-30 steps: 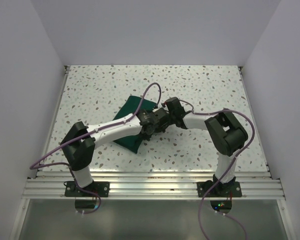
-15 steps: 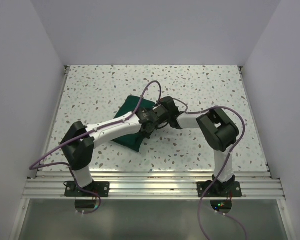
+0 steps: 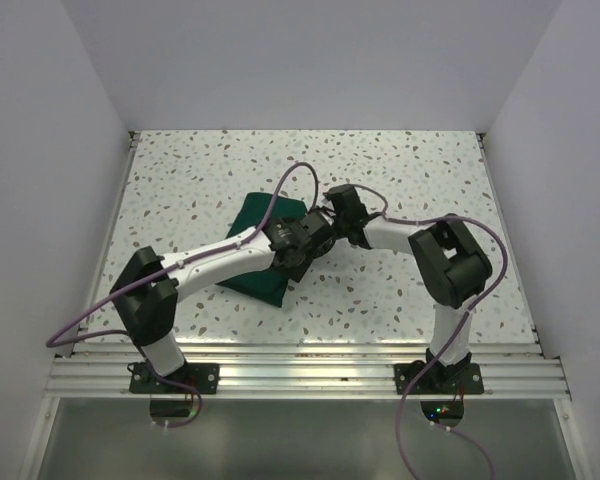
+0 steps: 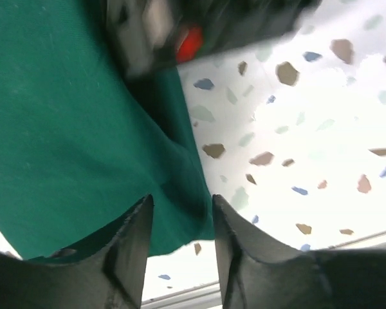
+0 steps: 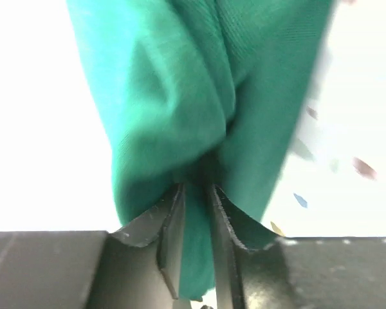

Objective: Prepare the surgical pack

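**Right fingers open at the pack, left fingers parted**

Top view: your dark green folded fabric surgical pack (image 3: 252,285) lies on the white speckled tabletop (image 3: 430,170), left of centre and partly under the left arm (image 3: 220,262). The right arm (image 3: 395,235) reaches across, so the 2 wrists meet over the pack's right end. That is likely so 1 arm can hold a fold while the other works it.

Left wrist view: the left fingers (image 4: 130,254) stand parted with nothing clamped between them. The pack's edge and the tabletop show through the gap, so they hover over that edge empty. A blurred black body with a red light (image 4: 190,38) sits just beyond, over the fabric; it is probably the other wrist.

Right wrist view: the right fingers (image 5: 170,228) are narrow, with a bunched fold of the pack beyond the empty slit. The fingers are opening, so I judge the fold not pinched. This picture is blurred, so watch for slip.
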